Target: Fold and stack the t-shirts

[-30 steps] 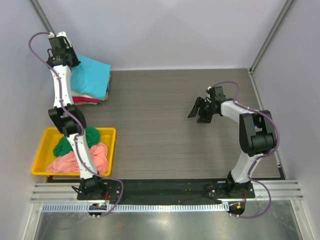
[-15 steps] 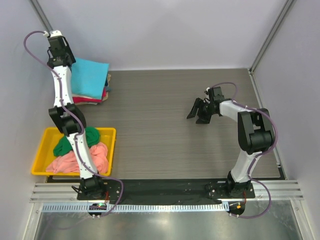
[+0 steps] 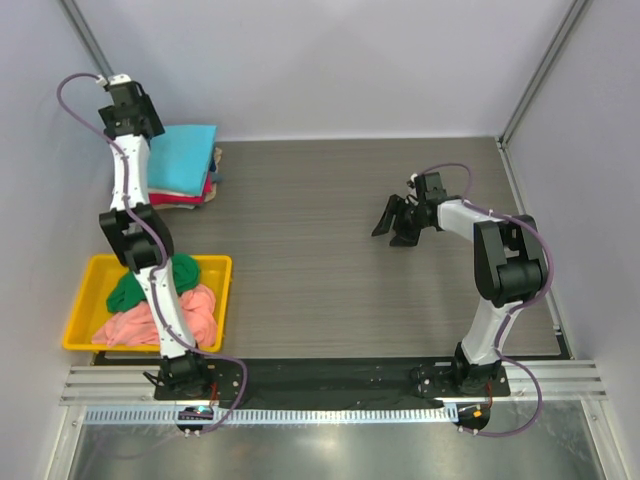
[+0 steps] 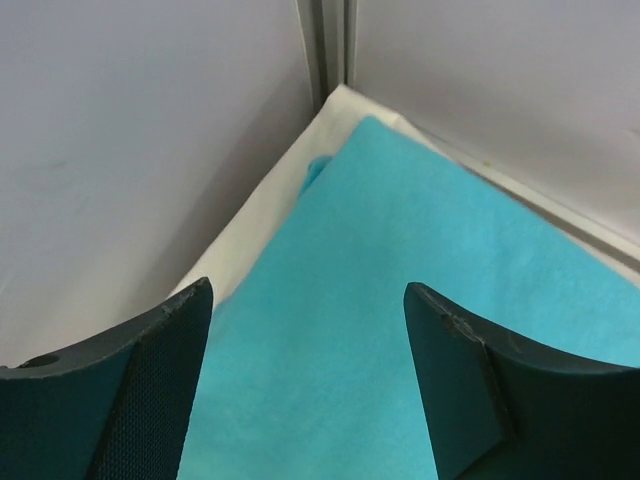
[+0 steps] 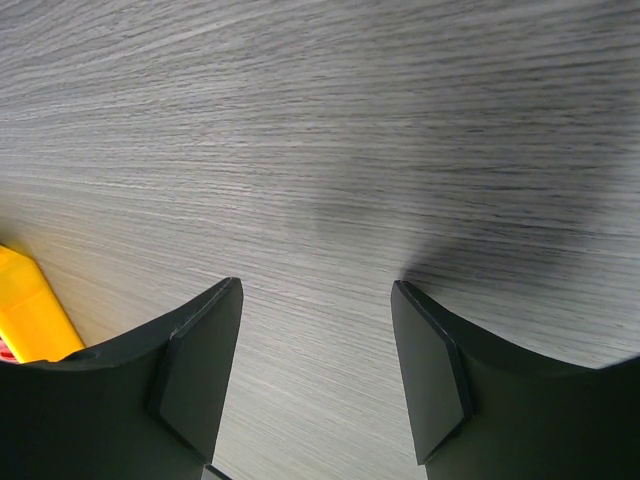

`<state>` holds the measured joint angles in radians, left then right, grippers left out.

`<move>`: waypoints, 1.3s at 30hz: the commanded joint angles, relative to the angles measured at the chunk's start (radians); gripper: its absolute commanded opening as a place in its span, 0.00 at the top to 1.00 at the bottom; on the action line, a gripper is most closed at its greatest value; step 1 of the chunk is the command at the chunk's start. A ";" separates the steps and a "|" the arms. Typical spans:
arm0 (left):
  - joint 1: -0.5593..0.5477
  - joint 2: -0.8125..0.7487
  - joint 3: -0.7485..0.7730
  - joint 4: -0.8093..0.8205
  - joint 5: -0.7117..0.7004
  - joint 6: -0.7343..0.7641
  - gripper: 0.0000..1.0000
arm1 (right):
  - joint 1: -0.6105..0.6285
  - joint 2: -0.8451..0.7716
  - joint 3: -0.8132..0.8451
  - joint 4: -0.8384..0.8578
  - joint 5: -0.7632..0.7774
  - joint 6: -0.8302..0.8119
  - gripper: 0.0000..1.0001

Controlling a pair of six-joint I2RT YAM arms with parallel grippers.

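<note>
The tray (image 3: 78,268) sits at the near left of the table (image 3: 320,200). Two crumpled shirts lie in it, touching: the farther shirt (image 3: 122,292) against the tray's back wall and the nearer shirt (image 3: 118,328) toward its front. Directly behind the tray, in the corner where two walls meet, lies the stack of folded shirts (image 3: 180,198), its top shirt (image 4: 450,230) flat on the rest. The left gripper (image 4: 308,300) hangs over that top shirt's far-left corner. The right gripper (image 3: 395,222) hangs above bare table well to the tray's right and slightly behind it.
</note>
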<state>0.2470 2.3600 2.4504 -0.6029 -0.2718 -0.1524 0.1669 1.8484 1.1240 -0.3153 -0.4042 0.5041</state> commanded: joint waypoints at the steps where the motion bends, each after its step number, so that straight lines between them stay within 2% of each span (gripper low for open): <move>1: -0.067 -0.171 -0.063 0.022 -0.139 0.007 0.21 | 0.008 0.002 0.034 0.013 0.002 -0.001 0.33; 4: -0.089 -0.254 -0.161 0.023 -0.213 -0.031 0.20 | 0.011 -0.008 0.034 0.015 0.007 -0.006 0.33; 8: -0.121 -0.443 -0.298 -0.015 -0.337 -0.082 0.20 | 0.028 -0.009 0.042 0.013 0.005 -0.018 0.32; 13: -0.190 -0.675 -0.537 -0.017 -0.348 -0.107 0.19 | 0.055 -0.046 0.046 0.021 0.010 -0.039 0.31; 16: -0.221 -0.859 -0.689 -0.017 -0.216 -0.140 0.19 | 0.078 -0.084 0.027 0.047 0.002 -0.050 0.30; 19: -0.238 -1.020 -0.978 -0.009 -0.058 -0.177 0.19 | 0.112 -0.144 0.005 0.068 0.008 -0.056 0.29; 25: -0.319 -1.267 -1.345 -0.015 0.043 -0.167 0.17 | 0.184 -0.285 -0.039 0.068 0.086 -0.047 0.28; 32: -0.351 -1.508 -1.533 -0.098 0.198 -0.237 0.08 | 0.302 -0.462 -0.183 0.107 0.246 0.016 0.27; 39: -0.354 -1.723 -1.634 -0.103 0.195 -0.253 0.06 | 0.430 -0.548 -0.280 0.171 0.350 0.051 0.27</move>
<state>-0.1028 0.6865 0.8345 -0.7166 -0.1074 -0.3866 0.5594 1.3315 0.8516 -0.2184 -0.1383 0.5308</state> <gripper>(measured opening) 0.941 0.734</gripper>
